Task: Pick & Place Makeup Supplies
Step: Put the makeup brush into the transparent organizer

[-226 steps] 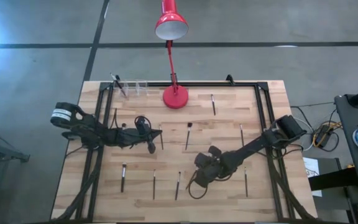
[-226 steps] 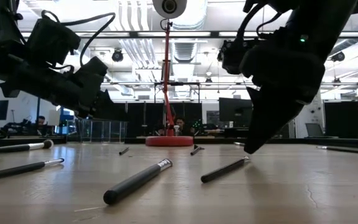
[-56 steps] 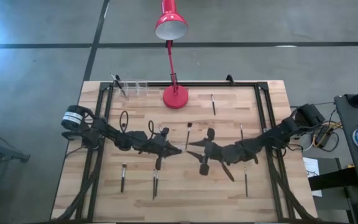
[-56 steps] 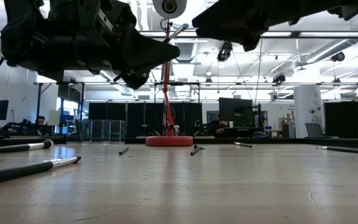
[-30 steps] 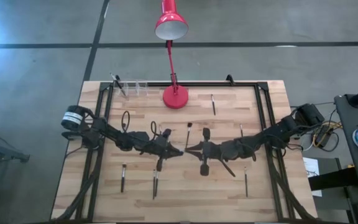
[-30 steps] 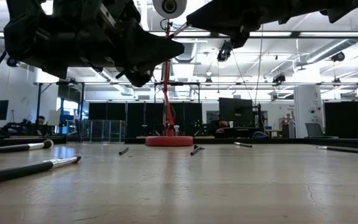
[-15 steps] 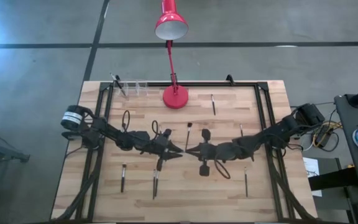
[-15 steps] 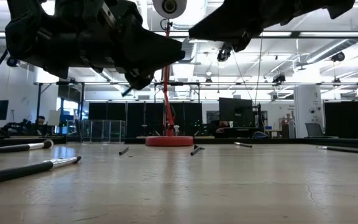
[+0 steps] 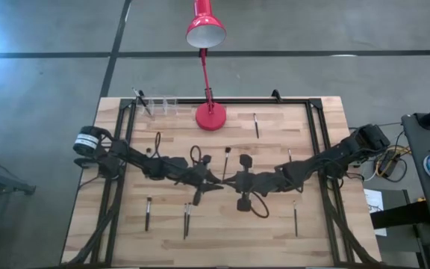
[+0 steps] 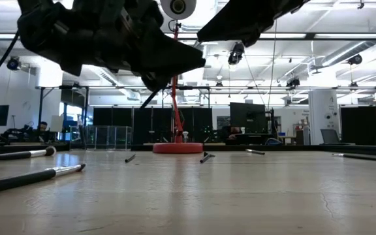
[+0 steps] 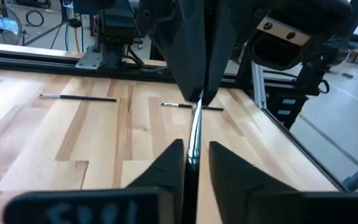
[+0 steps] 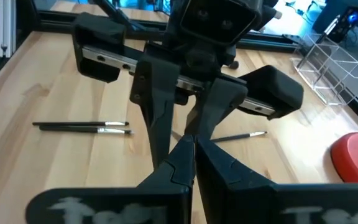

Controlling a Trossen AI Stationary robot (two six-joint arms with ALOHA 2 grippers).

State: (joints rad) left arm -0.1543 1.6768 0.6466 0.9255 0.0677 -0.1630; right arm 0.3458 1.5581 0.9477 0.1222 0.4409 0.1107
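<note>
High over the table's middle my two grippers meet tip to tip. My right gripper (image 9: pixel 231 180) is shut on a thin makeup brush (image 11: pixel 194 127) with a silvery ferrule. My left gripper (image 11: pixel 196 146) faces it, open. Its two fingers stand on either side of the brush's handle, with a gap showing beside one finger. Other makeup supplies lie flat on the wood: brushes (image 9: pixel 147 213), (image 9: pixel 187 220), (image 9: pixel 295 217), (image 9: pixel 226 161), (image 9: pixel 256 125). My right gripper pinches one end of the brush (image 11: pixel 198 107) between its two fingertips, coming level from the table's right side and pointing along it. The brush is lifted clear and reaches toward my left gripper. My left gripper has the handle between its fingers; whether they touch it I cannot tell.
A red desk lamp stands with its base (image 9: pixel 210 116) at the far middle. A clear organiser (image 9: pixel 161 104) at the far left holds one stick. Black frame rails (image 9: pixel 316 142) run along the table's sides. Bare wood lies below the grippers.
My left gripper has moved toward the table's right edge, up to my right gripper and around the brush it holds. My right gripper has shifted slightly toward the left. Both stay high above the table.
</note>
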